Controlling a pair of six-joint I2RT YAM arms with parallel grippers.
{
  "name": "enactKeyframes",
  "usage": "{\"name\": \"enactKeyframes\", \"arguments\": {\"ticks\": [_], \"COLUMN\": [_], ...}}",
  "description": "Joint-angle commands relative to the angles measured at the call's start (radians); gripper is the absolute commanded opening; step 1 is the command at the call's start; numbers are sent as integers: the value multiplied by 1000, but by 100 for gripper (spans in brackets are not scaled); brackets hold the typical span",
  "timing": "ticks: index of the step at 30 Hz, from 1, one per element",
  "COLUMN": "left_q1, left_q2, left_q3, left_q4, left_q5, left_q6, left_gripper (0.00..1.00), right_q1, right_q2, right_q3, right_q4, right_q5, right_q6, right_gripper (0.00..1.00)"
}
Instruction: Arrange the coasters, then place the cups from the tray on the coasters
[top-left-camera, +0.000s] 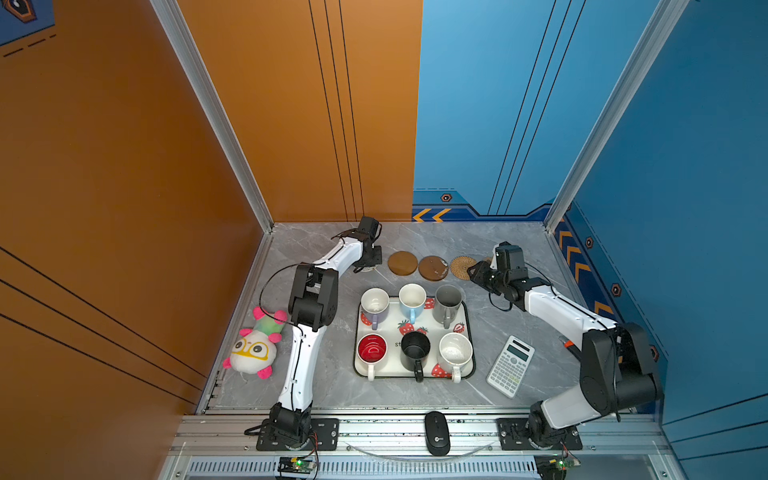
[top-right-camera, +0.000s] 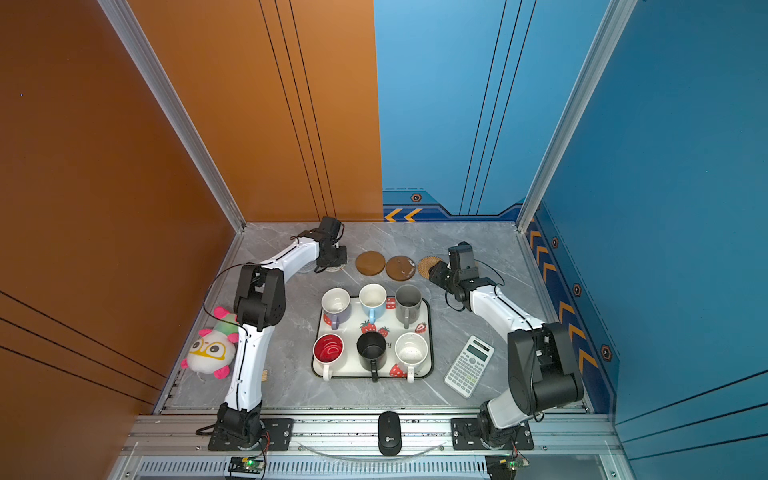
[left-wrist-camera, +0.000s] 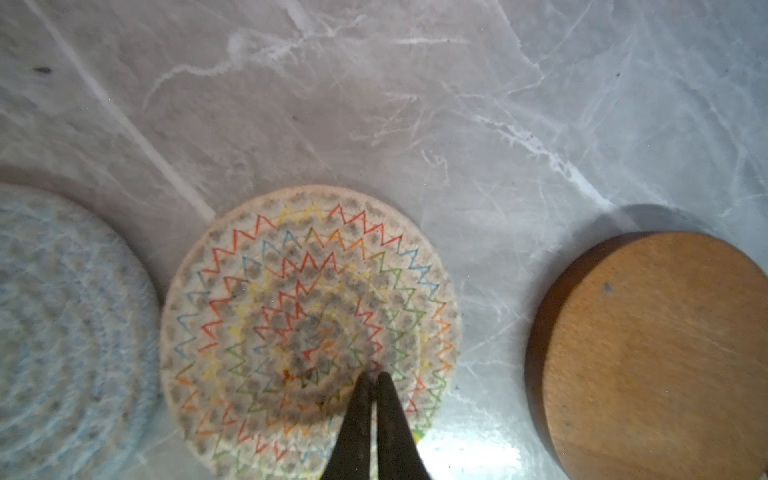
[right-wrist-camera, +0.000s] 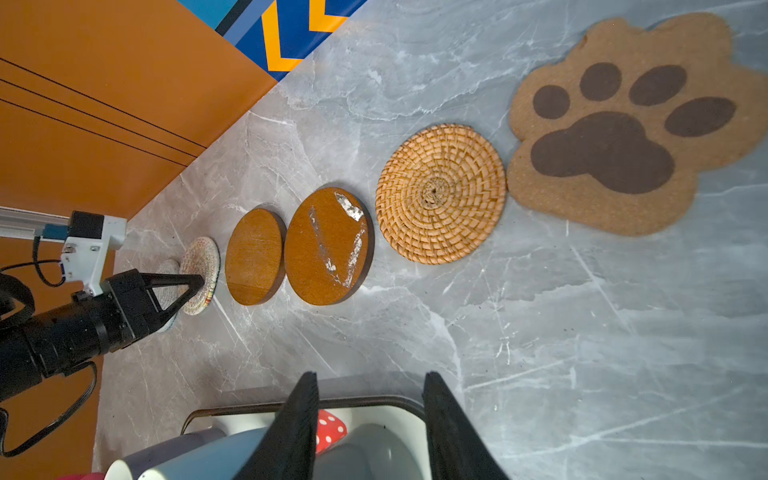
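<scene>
Along the far side of the table (top-left-camera: 419, 239), the six coasters (top-left-camera: 433, 268) lie in one row. From the left it runs: grey-blue woven round (left-wrist-camera: 62, 332), cream woven round (left-wrist-camera: 307, 324) with coloured zigzag stitching, plain wooden disc (right-wrist-camera: 255, 257), second wooden disc (right-wrist-camera: 328, 245) (this one streaked with white marks), tan rattan round (right-wrist-camera: 440, 193) and brown paw-shaped mat (right-wrist-camera: 623, 124). The rattan and the paw lie edge to edge; whether they touch I cannot tell.

Nearer the front, the tray (top-left-camera: 395, 370) sits mid-table with all six cups (top-right-camera: 372, 297) upright on it, in two rows of three. The far row holds the lavender cup (top-left-camera: 375, 305), light blue cup (top-left-camera: 412, 300) and grey cup (top-left-camera: 448, 301). The near row holds the red-lined white cup (top-left-camera: 372, 349), black cup (top-left-camera: 414, 347) and speckled cup (top-left-camera: 455, 351).

The left hand (left-wrist-camera: 373, 376) is over the cream woven round, fingers drawn almost together with only a sliver between them and nothing gripped. The right hand (right-wrist-camera: 371, 376) hangs above the tray's far right corner, near the grey cup, with its fingers spread and nothing between them.

Right of the tray lies a calculator (top-left-camera: 510, 366). A plush toy (top-left-camera: 253, 345) lies left of the left arm, and a black mouse (top-left-camera: 437, 432) rests on the front rail.
</scene>
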Motion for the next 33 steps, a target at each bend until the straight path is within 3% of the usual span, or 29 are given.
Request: {"name": "enactKeyframes", "arguments": {"ticks": [1, 4, 9, 18, 33], "left_q1": [-6, -12, -33, -87, -160], "left_q2": [-64, -89, -141, -184, -185], "left_q3": [46, 63, 51, -16, -103], "left_q4": [-48, -48, -48, -28, 6], "left_q5": [1, 15, 55, 209, 232], "left_q6": [11, 11, 8, -14, -17], "left_gripper": [13, 16, 17, 8, 1], "right_q1": [5, 4, 3, 1, 39], "right_q2": [22, 48, 130, 336, 492], "right_q3": [82, 132, 217, 372, 403], "right_q4": [-42, -70, -124, -235, -240], "right_q5": [-29, -49, -113, -255, -303], "right_q6": [-32, -47, -83, -149, -158], "right_gripper": [40, 33, 0, 0, 0]}}
